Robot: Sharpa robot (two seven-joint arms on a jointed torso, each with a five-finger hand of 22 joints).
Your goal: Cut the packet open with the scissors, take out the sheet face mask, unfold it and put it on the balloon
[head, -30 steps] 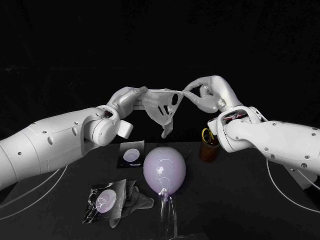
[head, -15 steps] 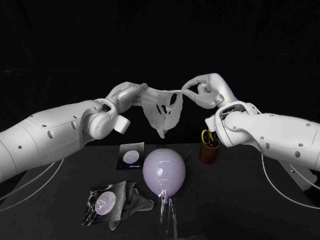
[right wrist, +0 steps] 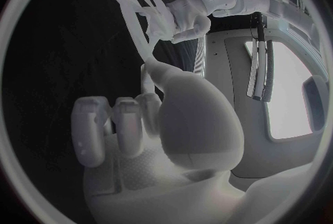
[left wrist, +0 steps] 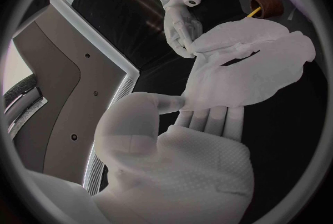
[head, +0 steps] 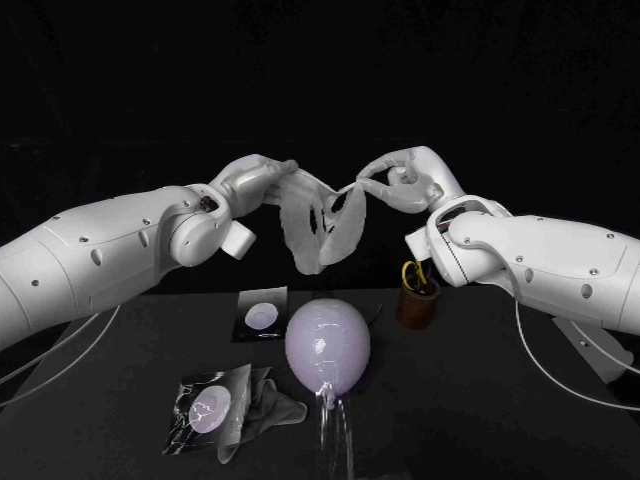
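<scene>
- The sheet mask hangs in the air between the two hands, high above the balloon. Its upper edge is stretched from one hand to the other, and the lower part droops in a loose fold.
- It looks thin, limp and probably damp, so it is likely to cling to itself and could tear at the eye and mouth cut-outs. The safest hold is on the outer edge, away from the holes.
- The left hand pinches one upper corner between its thumb and fingers.
- The right hand pinches the opposite corner in the same way.
- The balloon stands upright on a clear stand on the tabletop.
- The opened packet lies near the front left of the balloon.
- The scissors stand in a brown holder at the right of the balloon.
</scene>
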